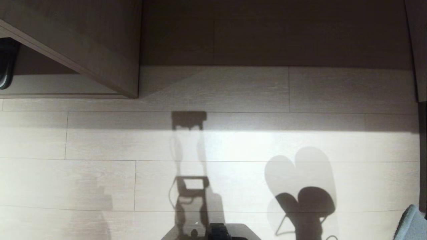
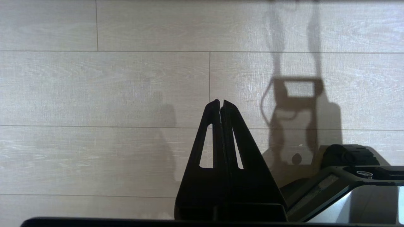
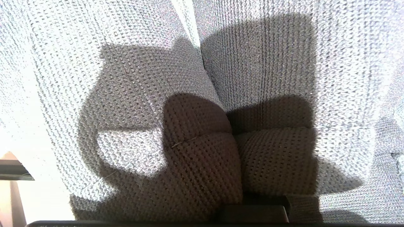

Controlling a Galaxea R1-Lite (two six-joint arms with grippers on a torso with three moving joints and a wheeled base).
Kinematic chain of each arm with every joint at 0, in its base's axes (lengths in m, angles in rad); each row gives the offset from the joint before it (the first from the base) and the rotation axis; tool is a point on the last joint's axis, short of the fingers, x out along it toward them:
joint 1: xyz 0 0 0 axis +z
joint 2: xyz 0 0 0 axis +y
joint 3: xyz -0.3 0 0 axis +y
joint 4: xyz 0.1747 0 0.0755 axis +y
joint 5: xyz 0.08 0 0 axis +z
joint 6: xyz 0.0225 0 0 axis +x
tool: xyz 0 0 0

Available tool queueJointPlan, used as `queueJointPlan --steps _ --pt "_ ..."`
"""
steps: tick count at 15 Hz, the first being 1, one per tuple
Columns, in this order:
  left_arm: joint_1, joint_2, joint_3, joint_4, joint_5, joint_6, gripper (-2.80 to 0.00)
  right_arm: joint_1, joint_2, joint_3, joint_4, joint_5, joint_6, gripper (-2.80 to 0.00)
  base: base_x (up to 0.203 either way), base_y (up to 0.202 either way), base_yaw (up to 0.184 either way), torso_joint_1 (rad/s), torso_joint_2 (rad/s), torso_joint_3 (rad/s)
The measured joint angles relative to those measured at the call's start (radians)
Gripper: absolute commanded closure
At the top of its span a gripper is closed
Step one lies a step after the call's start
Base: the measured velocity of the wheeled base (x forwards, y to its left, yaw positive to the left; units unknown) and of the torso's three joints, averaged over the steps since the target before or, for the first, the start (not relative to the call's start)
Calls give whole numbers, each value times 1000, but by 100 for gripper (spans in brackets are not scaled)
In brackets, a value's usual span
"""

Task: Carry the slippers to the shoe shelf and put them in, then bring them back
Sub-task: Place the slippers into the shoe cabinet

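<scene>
The slippers (image 3: 202, 157), a grey-blue knitted pair lying side by side, fill the right wrist view. They hang right in front of that camera and hide my right gripper's fingers, which are shut on them. One grey-blue edge of the slippers (image 1: 412, 223) shows at the lower right corner of the head view, and their shadow falls on the floor beside it. The shoe shelf (image 1: 60, 85), beige board with a pale base, opens at the upper left of the head view. My left gripper (image 2: 221, 101) hangs shut and empty over the floor.
A dark shoe (image 1: 6, 63) with a pale rim stands at the shelf's far left. Right of the shelf's upright board (image 1: 110, 50) is a deep floor-level recess (image 1: 273, 36). Pale plank floor (image 1: 100, 143) lies before them. My own base (image 1: 217, 233) shows at the bottom.
</scene>
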Motion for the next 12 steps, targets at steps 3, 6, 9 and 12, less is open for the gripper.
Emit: queueJointPlan --steps 3,6,9,12 --pt "0 0 0 0 0 0 0 0 0 0 0 0 0 0 0 0 0 1 2 198" --pt "0 0 0 0 0 0 0 0 1 0 0 0 0 0 0 0 0 2 4 203" --pt "0 0 0 0 0 0 0 0 1 0 0 0 1 0 0 0 0 1 2 206" --pt "0 0 0 0 0 0 0 0 1 0 0 0 0 0 0 0 0 1 3 205"
